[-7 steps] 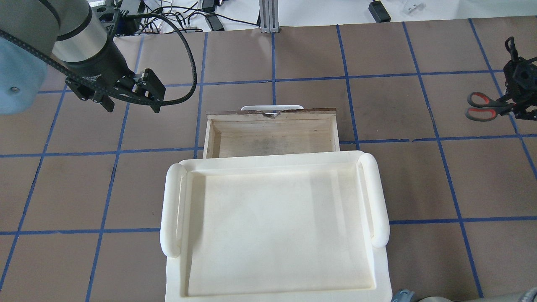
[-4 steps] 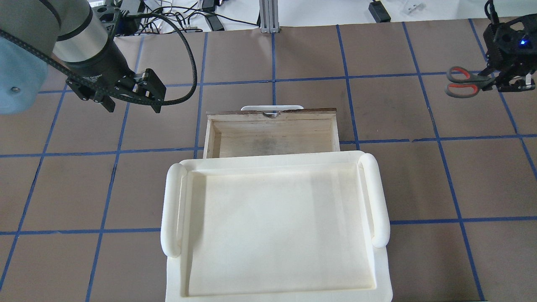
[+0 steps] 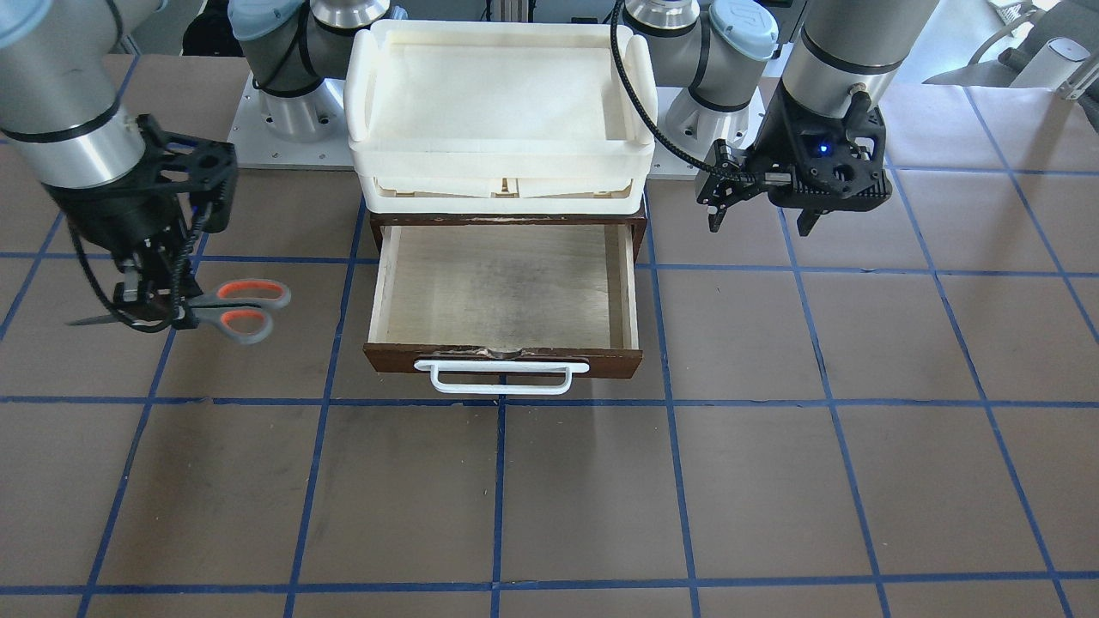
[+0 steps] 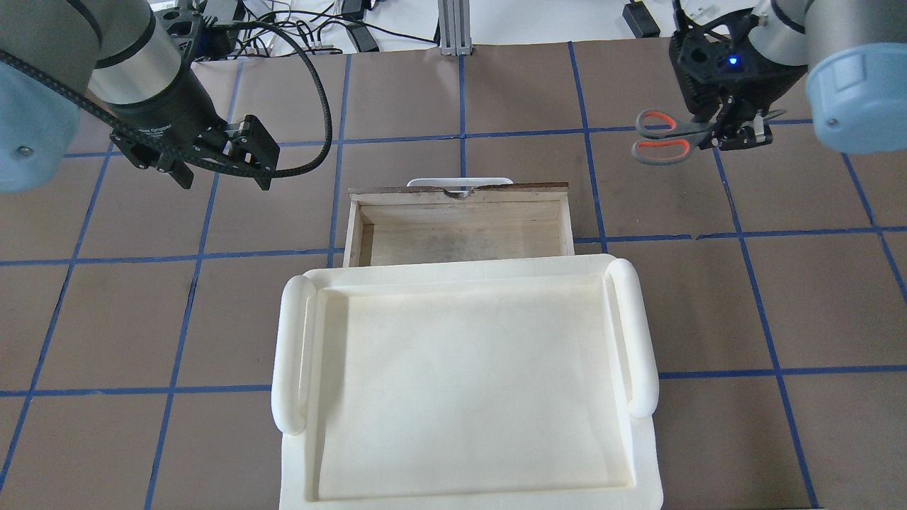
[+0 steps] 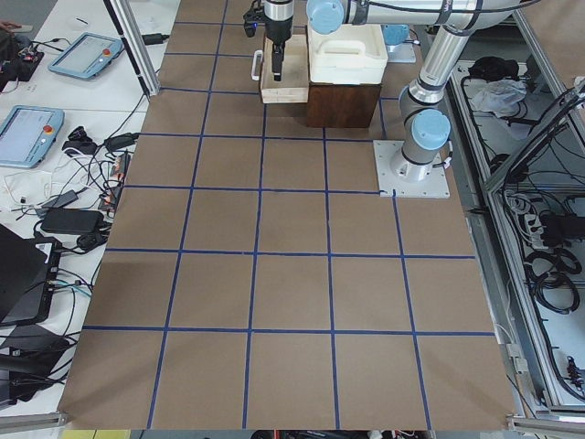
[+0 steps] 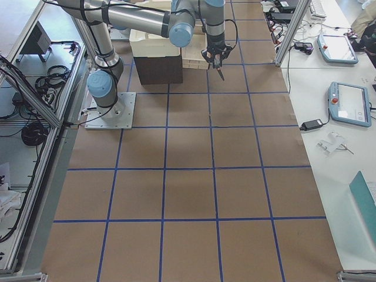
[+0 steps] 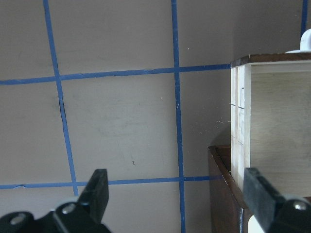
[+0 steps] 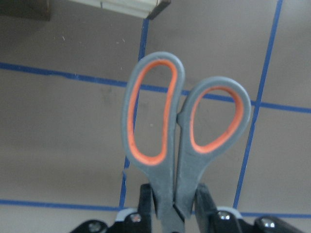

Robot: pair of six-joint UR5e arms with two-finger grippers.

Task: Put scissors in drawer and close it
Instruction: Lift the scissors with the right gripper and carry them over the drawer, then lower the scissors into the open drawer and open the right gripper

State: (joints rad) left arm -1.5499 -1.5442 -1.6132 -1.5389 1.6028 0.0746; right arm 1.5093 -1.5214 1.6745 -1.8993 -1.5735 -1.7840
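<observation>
Front-facing view: the task is partly done. The drawer (image 3: 502,283) stands pulled out and empty beneath a cream plastic tray (image 3: 498,159), its white bar handle (image 3: 502,378) toward the camera. The scissors (image 3: 236,309) are not yet inside. They appear held off the brown desk (image 3: 773,481), well to one side of the drawer, in the right tool (image 3: 154,296), which grips them near the blades with the orange-lined loops pointing toward the drawer. What is left: carry them over the opening, release them, and push the drawer shut. The left tool (image 3: 760,225) hovers at the drawer's other side, pointing down. Overhead view: the right arm reaches in from the right, scissors level, beyond the drawer's front corner; the left arm angles in from the left. Left wrist view: that tool's fingers (image 7: 97,191) stand wide apart with nothing between them, the drawer's side wall beside one of them. Right wrist view: the fingers are clamped on the scissors just below the loops.
</observation>
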